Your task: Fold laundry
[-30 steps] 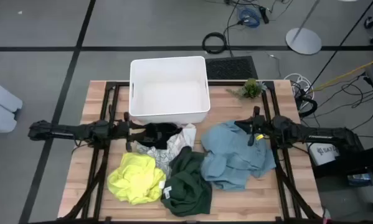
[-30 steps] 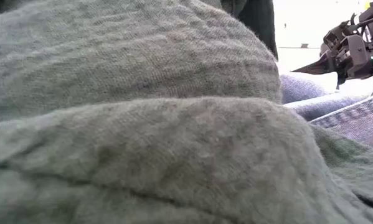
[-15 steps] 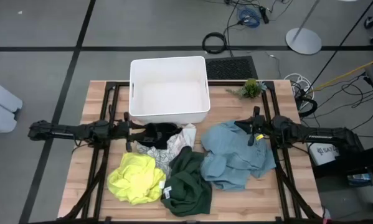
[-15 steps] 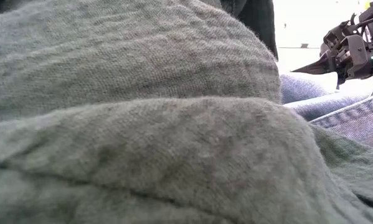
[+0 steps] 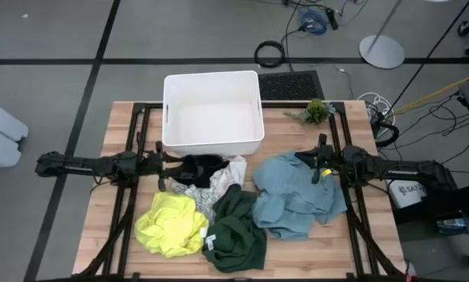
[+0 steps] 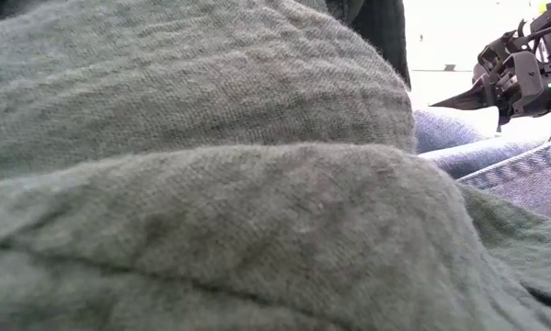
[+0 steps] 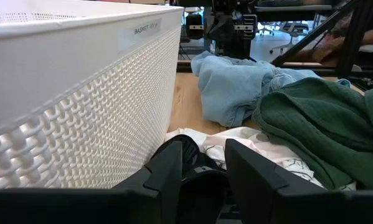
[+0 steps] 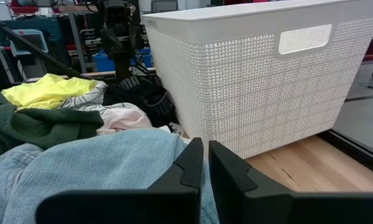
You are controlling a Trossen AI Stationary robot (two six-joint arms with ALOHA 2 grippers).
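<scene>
Soft cloth lies heaped on the near half of our table [image 5: 120,125]: yellow garment [image 5: 171,224], dark green garment [image 5: 236,229], light blue garment [image 5: 297,194], still unfolded. Our left hand [image 7: 202,163], fingers apart, sits at the black garment [image 5: 196,168] beside the white bin [image 5: 213,112]. Our right hand [image 8: 204,163], fingers together, rests over the blue, holding nothing.

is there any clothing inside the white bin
No, the white bin is bare inside in the high view; the garments lie on the table in front of it.

A white plastic bin [image 5: 213,112] sits at the back of the wooden table [image 5: 120,125], small green plant [image 5: 317,110] just right.
</scene>
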